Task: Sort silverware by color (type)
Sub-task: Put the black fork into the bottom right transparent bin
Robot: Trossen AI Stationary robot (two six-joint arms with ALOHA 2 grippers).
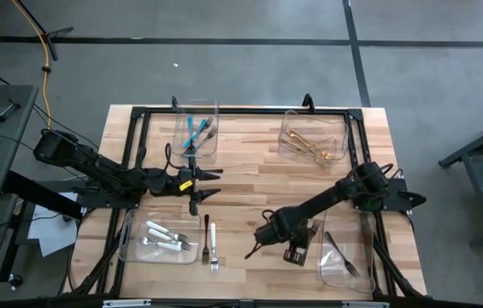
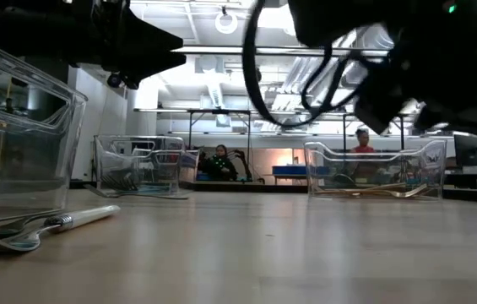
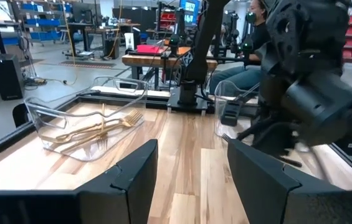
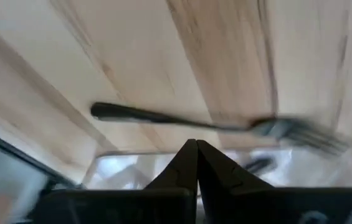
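Right gripper (image 1: 297, 254) over the dark fork, jaws together and empty

The dark fork (image 4: 213, 126) lies flat on the table (image 1: 250, 171) just outside the near-right bin (image 1: 348, 278) (a dark utensil already lies inside); with the jaws closed, coming down now would likely push it away or against the bin wall rather than grip it, and so thin and flat a handle may slip anyway. A white-handled fork (image 1: 212, 244) lies loose beside the near-left bin (image 1: 130, 248), unsorted. The left gripper (image 1: 211, 174) waits mid-table, jaws apart, where a wide swing could meet the right arm
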